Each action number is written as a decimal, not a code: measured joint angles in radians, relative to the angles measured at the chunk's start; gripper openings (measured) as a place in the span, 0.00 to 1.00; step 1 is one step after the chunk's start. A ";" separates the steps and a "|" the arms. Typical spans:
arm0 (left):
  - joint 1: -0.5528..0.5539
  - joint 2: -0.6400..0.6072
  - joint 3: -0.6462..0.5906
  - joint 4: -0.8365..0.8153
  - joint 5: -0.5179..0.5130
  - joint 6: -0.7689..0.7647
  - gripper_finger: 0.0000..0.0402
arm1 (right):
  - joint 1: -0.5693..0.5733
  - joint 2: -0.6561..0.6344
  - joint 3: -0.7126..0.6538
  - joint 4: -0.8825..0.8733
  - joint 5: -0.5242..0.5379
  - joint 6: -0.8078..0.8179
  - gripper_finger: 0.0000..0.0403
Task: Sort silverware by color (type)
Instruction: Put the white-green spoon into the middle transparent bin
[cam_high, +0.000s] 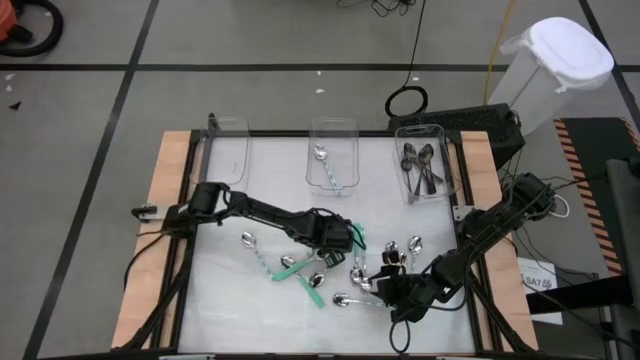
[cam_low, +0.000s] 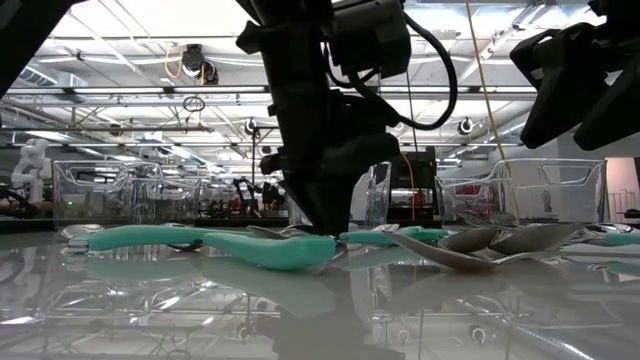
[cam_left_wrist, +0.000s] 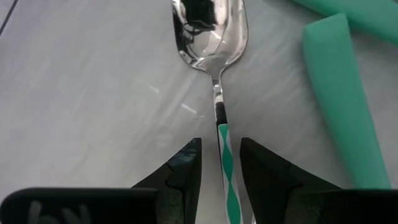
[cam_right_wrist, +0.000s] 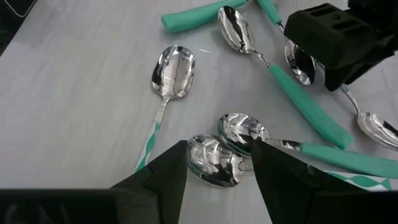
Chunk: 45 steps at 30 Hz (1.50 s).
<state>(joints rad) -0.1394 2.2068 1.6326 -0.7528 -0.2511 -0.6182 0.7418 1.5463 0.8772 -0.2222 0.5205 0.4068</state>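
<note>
Spoons lie scattered over the near half of the white table (cam_high: 230, 200), most of them around the two grippers. The left gripper (cam_left_wrist: 219, 163) is down at the tabletop with its two dark fingers (cam_left_wrist: 184, 171) on either side of a striped-handled spoon (cam_left_wrist: 214, 43); the green-and-white handle runs between them, with a thin gap visible on each side, so the fingers stand narrowly apart and whether they touch the handle cannot be told. That spoon's shiny bowl points straight ahead of the gripper, and a thick teal handle (cam_left_wrist: 342, 93) lies just beside it.

The right gripper (cam_right_wrist: 219, 163) hovers low over a pair of shiny spoon bowls (cam_right_wrist: 227, 146) that overlap one another; its fingers are spread, one on each side of the pair, and nothing is gripped. Ahead of it lie a silver spoon with a striped handle (cam_right_wrist: 173, 70) and a teal-handled spoon (cam_right_wrist: 280, 81), with the left arm's dark gripper body beyond them.

Along the far edge of the table stand three clear bins. The left bin (cam_high: 228, 140) shows nothing inside, the middle bin (cam_high: 332, 155) holds a striped-handled spoon, and the right bin (cam_high: 424, 160) holds several dark spoons. A white lidded container (cam_high: 555, 65) stands on the floor beyond the table's far right corner.
</note>
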 joint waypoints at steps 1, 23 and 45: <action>0.000 0.001 0.000 0.001 0.003 0.008 0.29 | 0.000 0.000 0.000 0.000 0.000 0.000 0.43; -0.003 0.004 0.000 0.007 0.022 0.030 0.03 | 0.000 0.000 0.000 0.000 0.002 -0.035 0.43; -0.047 -0.047 0.383 -0.214 -0.151 0.149 0.03 | -0.003 0.000 0.000 -0.159 0.002 -0.221 0.43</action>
<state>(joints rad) -0.1866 2.1601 2.0159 -0.9665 -0.4023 -0.4689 0.7387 1.5463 0.8772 -0.3813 0.5229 0.1858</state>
